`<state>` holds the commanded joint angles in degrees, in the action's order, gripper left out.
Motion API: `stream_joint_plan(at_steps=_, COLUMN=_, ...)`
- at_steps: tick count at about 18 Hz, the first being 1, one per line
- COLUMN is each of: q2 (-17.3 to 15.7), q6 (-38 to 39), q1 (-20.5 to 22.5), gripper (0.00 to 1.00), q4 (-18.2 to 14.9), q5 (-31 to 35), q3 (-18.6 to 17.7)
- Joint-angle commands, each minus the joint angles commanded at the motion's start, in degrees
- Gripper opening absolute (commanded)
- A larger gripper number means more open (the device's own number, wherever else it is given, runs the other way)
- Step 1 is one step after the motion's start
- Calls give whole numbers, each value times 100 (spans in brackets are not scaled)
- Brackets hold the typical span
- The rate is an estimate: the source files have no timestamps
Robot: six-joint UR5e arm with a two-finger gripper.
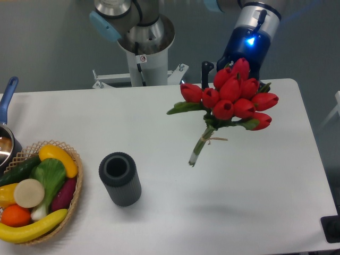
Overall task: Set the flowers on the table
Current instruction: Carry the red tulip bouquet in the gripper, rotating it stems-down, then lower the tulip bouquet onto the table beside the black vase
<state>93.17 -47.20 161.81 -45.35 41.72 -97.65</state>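
Camera: white table before grey wall, flowers aloft.

The robot's silver-grey tubular arm has pale blue joint caps and stands on a white cylindrical pedestal bearing a small label. Its glossy dark blue wrist section shows a glowing blue light below a silver ring and a black cable.
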Motion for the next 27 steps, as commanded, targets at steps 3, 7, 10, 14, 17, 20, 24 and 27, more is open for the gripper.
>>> stream_joint_plan(at_steps=3, q2=0, q6=-26, q1=-201, gripper=41, q4=-9, q5=738, q3=0)
stream_joint_plan(at_steps=7, q2=70, q6=-369, q1=-509, gripper=41, q4=-17, q5=1469, q3=-9)
stream_joint_plan(at_steps=10, q2=131, q6=-623, q1=-563, gripper=41, q4=-26, q5=1794, q3=-96)
stream_joint_plan(at_steps=14, q2=167, q6=-993, q1=-957, gripper=41, q4=-79, q5=2847, q3=-272)
stream_joint_plan(at_steps=17, q2=281, q6=-1413, q1=-1239, gripper=41, q4=-359, q5=3797, q3=-369)
stream_joint_plan(at_steps=20, q2=553, q6=-1661, q1=-1415, gripper=41, q4=-422, q5=4597, q3=-457)
stream_joint_plan(at_steps=24, q2=825, q6=-1670, q1=-1599, gripper=41, q4=-448, q5=5266, q3=-474)
stream_joint_plan(at_steps=27, q2=1176, q6=-1775, q1=-1836, gripper=41, q4=-475, q5=5837, q3=-510)
